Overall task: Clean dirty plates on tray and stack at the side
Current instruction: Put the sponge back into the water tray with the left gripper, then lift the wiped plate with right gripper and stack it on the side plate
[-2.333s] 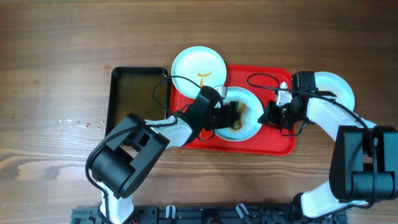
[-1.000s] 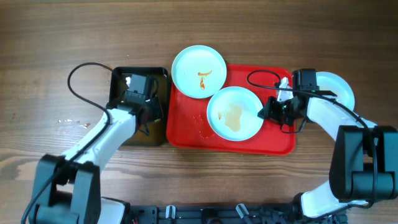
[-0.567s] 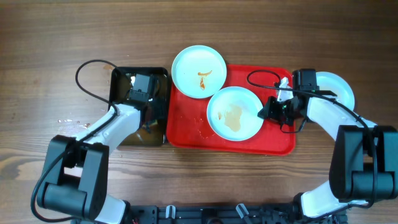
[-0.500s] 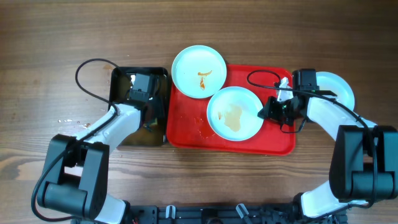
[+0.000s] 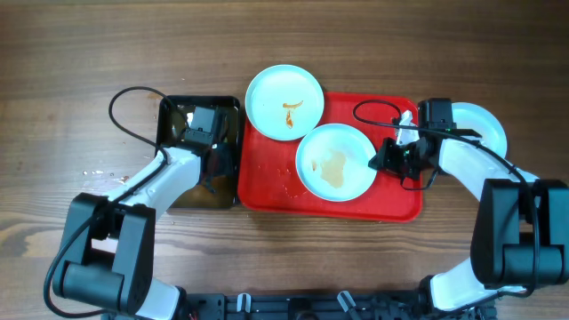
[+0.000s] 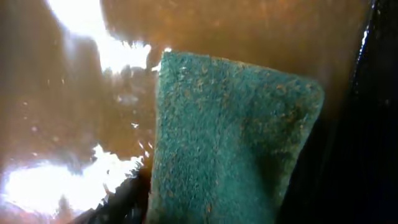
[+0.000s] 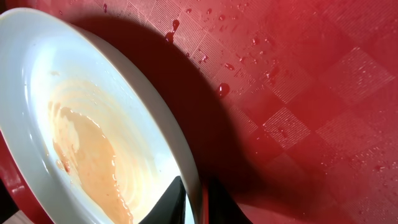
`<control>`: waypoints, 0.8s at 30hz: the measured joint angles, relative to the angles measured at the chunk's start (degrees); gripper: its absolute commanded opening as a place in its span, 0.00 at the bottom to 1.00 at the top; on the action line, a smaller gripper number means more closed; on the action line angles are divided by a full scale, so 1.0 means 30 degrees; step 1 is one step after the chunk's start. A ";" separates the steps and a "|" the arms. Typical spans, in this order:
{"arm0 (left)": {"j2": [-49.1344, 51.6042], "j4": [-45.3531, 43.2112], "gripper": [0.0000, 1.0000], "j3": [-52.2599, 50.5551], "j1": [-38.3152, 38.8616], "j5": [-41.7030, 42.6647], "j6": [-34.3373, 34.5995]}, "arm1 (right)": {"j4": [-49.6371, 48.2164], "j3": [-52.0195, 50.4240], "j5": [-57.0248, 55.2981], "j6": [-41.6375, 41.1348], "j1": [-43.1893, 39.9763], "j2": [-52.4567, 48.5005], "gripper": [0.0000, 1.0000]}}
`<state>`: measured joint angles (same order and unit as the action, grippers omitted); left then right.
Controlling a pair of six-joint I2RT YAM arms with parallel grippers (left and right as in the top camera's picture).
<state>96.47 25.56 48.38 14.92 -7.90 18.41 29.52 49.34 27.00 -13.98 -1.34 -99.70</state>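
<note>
The red tray (image 5: pixel 267 182) lies mid-table. One plate (image 5: pixel 336 162) with a wet orange smear sits on it. My right gripper (image 5: pixel 377 162) is slightly open at that plate's right rim; the right wrist view shows the fingers (image 7: pixel 196 200) on either side of the rim of the plate (image 7: pixel 74 93) over the tray (image 7: pixel 298 93). A second plate (image 5: pixel 284 101) with an orange smear overlaps the tray's far left corner. A third plate (image 5: pixel 484 124) lies on the table at right, partly hidden by my right arm. My left gripper (image 5: pixel 212 171) is down in the black basin, part open and closing on the green sponge (image 6: pixel 230 137).
The black basin (image 5: pixel 169 111) stands left of the tray and holds brown water (image 6: pixel 81 74). Water drops lie on the table left of it (image 5: pixel 116 176). A black cable loops over the tray's far right corner (image 5: pixel 369 114).
My left arm has left the plate on the tray and carried the sponge left into the basin, then settled there. The right gripper and the plates have not moved.
</note>
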 measured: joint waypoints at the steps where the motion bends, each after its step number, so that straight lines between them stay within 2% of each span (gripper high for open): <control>1: 0.0000 -0.0015 0.04 0.0000 0.0000 0.0015 0.0022 | 0.0000 0.0000 0.0000 0.0000 0.0000 0.0000 0.15; 3: 0.0000 -0.0080 0.04 0.0000 0.0000 0.0022 -0.0044 | 0.0007 0.0000 0.0000 0.0000 0.0000 0.0000 0.14; 4: 0.0000 -0.0095 0.27 0.0000 0.0000 0.0022 -0.0036 | 0.0000 0.0000 0.0000 0.0000 0.0000 0.0000 0.08; 5: 0.0000 -0.0109 0.63 0.0000 0.0000 0.0022 -0.0036 | 0.0000 0.0000 -0.0007 0.0000 0.0000 0.0000 0.05; 6: 0.0000 -0.0124 0.68 0.0000 0.0000 0.0022 -0.0109 | 0.0000 0.0000 -0.0073 -0.0029 0.0000 -0.0007 0.04; 15: 0.0007 -0.0240 0.75 0.0000 0.0000 0.0015 -0.0022 | -0.0036 -0.0044 -0.0495 0.0568 -0.0036 0.0277 0.04; 18: 0.0007 -0.0240 0.77 0.0000 0.0000 0.0022 -0.0022 | 0.0306 -0.0073 -0.1683 0.0721 -0.0036 0.2069 0.05; 21: 0.0007 -0.0240 0.77 0.0000 0.0000 0.0022 -0.0022 | 0.0379 -0.0073 -0.3585 0.1056 -0.0036 0.5246 0.04; 24: 0.0007 -0.0240 0.78 0.0000 0.0000 0.0022 -0.0022 | 0.0539 -0.0073 -0.5625 0.1625 0.0168 0.6688 0.05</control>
<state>96.49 24.84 48.38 14.92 -7.84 18.35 31.14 49.12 10.13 -9.10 -0.84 -79.64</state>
